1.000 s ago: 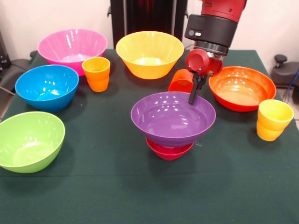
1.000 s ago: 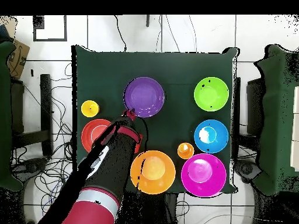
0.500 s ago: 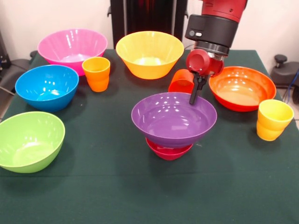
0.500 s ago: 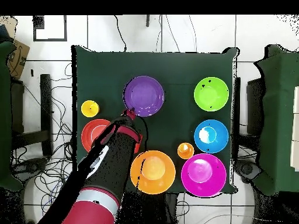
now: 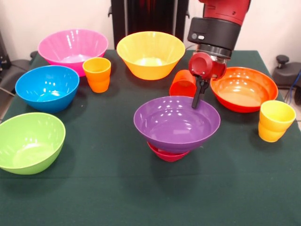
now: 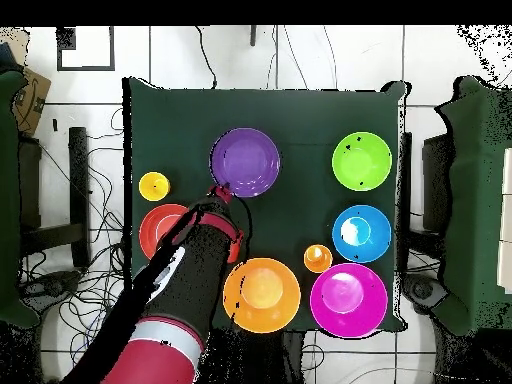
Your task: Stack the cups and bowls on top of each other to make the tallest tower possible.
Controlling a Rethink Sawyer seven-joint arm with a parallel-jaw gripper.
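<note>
At frame centre, the robot's hand [image 5: 196, 101] pinches the purple bowl [image 5: 176, 123] by its far rim, holding it over the small magenta-red bowl [image 5: 168, 153] to start a tower.

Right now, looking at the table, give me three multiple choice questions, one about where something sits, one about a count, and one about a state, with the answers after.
1. What is the purple bowl held over?
A. the bare cloth
B. a small magenta-red bowl
C. the green bowl

2. How many cups show in the front view?
A. one
B. three
C. five

3. How does the red-orange cup lie?
A. tipped on its side
B. upright
C. nested in the yellow bowl

Answers:
1. B, the small bowl's red rim shows under the purple one.
2. B, the orange cup, the yellow cup and the red-orange cup.
3. A, it leans over behind the gripper, near the orange-red bowl.
</note>
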